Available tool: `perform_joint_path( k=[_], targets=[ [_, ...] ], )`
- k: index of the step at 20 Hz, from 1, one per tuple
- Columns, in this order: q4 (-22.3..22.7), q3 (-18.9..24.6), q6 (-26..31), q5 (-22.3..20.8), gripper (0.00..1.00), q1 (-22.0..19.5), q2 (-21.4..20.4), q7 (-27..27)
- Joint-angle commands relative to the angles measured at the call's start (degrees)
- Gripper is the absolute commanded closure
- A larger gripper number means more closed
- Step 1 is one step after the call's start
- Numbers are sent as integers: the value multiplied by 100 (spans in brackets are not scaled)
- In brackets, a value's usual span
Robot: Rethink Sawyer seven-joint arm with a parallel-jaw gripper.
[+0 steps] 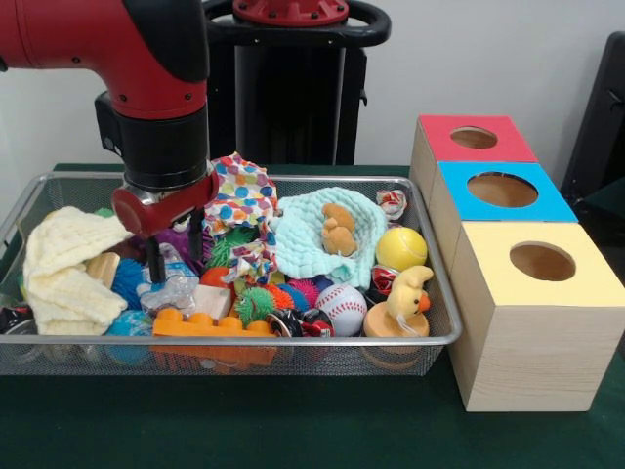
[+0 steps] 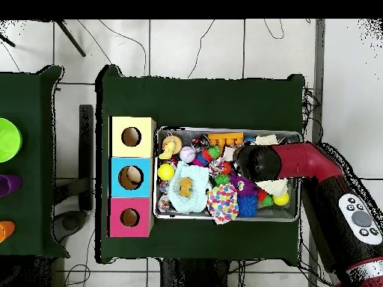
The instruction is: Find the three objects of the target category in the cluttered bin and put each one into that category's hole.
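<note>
**A:** Where is the arm right now?

**B:** Down inside the bin (image 1: pixel 430 337), at its left end as I face the robot. The gripper (image 1: pixel 176 256) hangs below the red wrist, its two dark fingers (image 1: pixel 154 259) pointing straight down with a gap between them.

**A:** Has it got hold of anything?

**B:** Not that I can see. The fingers stand apart, and their tips reach down to a wrinkly see-through plastic piece (image 1: pixel 168 291) with light blue in it. I can't tell whether they touch it.

**A:** And what's around that piece?

**B:** A cream knitted cloth (image 1: pixel 63 264) to its left, an orange toy brick (image 1: pixel 210 324) just in front, a spotted cloth (image 1: pixel 239 200) behind and to the right. Farther right lie a pale green cloth (image 1: pixel 317 239) with a little bear on it, a baseball (image 1: pixel 342 306), a yellow ball (image 1: pixel 401 248) and a yellow duck (image 1: pixel 407 293).

**A:** Any more of those plastic pieces?

**B:** I can only pick out that one; the rest is too jumbled.

**A:** The boxes?

**B:** Three wooden cubes stand in a row beside the bin's right end. The blue-topped box (image 1: pixel 547 207) is the middle one, and its hole (image 1: pixel 502 189) is open. From above, the arm (image 2: pixel 299 161) covers the bin's far end from the boxes.
</note>
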Motion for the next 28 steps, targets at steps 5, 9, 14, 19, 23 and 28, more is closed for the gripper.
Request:
perform_joint_path(
  k=[5,9,14,19,23,28],
  targets=[
    [-21,-223,-490,-154,0,-35,106,330],
    [132,-220,-653,-184,0,-33,29,354],
    [235,-270,-842,-234,0,1,-11,414],
    [296,-376,-1076,-329,0,98,9,506],
    [219,-435,-1179,-329,0,189,65,502],
    [310,-593,-1327,-337,0,341,34,597]
  ],
)
